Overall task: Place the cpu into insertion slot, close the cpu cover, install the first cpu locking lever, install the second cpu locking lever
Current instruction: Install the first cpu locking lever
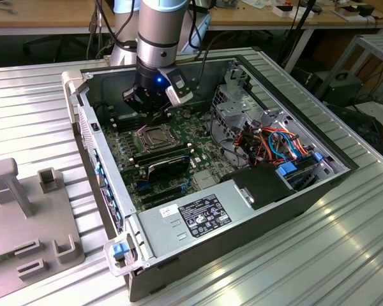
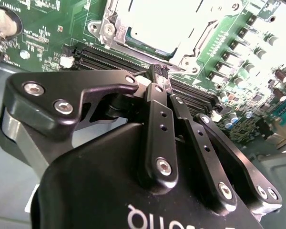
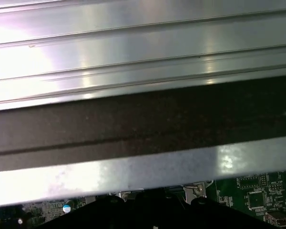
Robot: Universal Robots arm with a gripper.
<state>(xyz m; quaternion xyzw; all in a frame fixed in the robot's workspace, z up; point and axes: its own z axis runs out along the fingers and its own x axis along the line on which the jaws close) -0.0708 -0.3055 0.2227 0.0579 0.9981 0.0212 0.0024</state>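
Closed gripper (image 2: pixel 160 74) hovers just beside the insertion slot (image 2: pixel 107 28).

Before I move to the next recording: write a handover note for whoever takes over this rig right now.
End effector: fingertips together, low over the memory slots next to the insertion slot. Whether it pinches anything is unclear.
Things: the cpu lies in the slot, and the cpu cover looks folded down around it.
Done: cpu placed; cover apparently closed.
Left: both locking levers; neither can be seen latched.
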